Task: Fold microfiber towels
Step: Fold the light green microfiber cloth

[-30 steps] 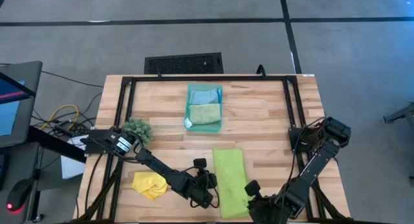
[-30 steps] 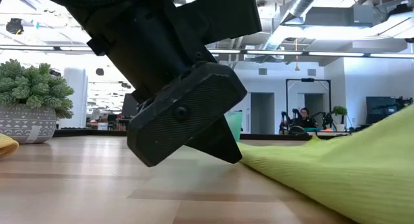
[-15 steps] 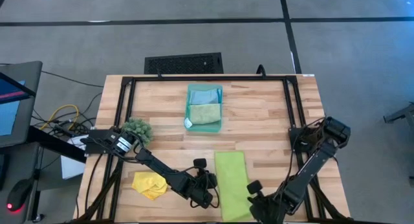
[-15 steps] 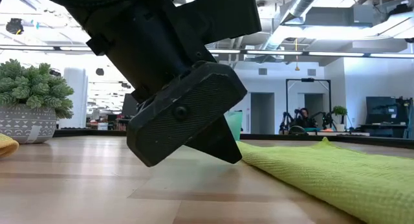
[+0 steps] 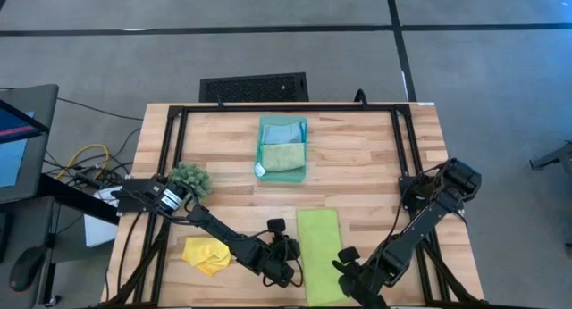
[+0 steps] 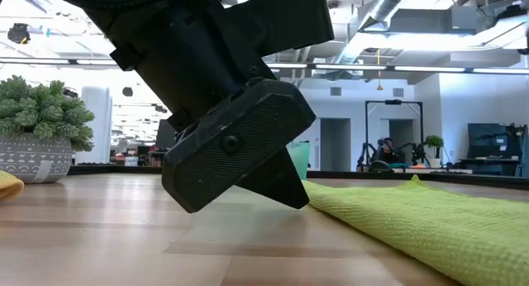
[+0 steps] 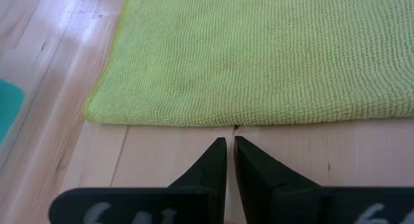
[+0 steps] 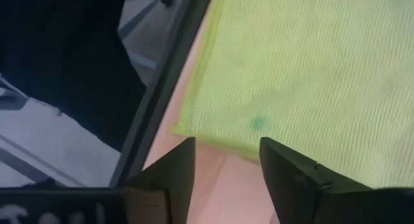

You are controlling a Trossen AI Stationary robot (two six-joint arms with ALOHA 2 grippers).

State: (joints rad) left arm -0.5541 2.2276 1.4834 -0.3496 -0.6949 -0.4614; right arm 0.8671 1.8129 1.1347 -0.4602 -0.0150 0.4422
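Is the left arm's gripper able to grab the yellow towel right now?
Probably yes. The yellow towel lies crumpled on bare wood just beside the left arm, nothing on top of it. But the left gripper is shut and points at the lime green towel, so it must turn back and open first.

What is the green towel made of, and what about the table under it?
The lime green towel looks like soft microfiber cloth: a matte, fine bumpy knit with a stitched edge, lying limp and flat. The table looks like wood, pale planks joined side by side with visible grain and a smooth, slightly shiny finish.
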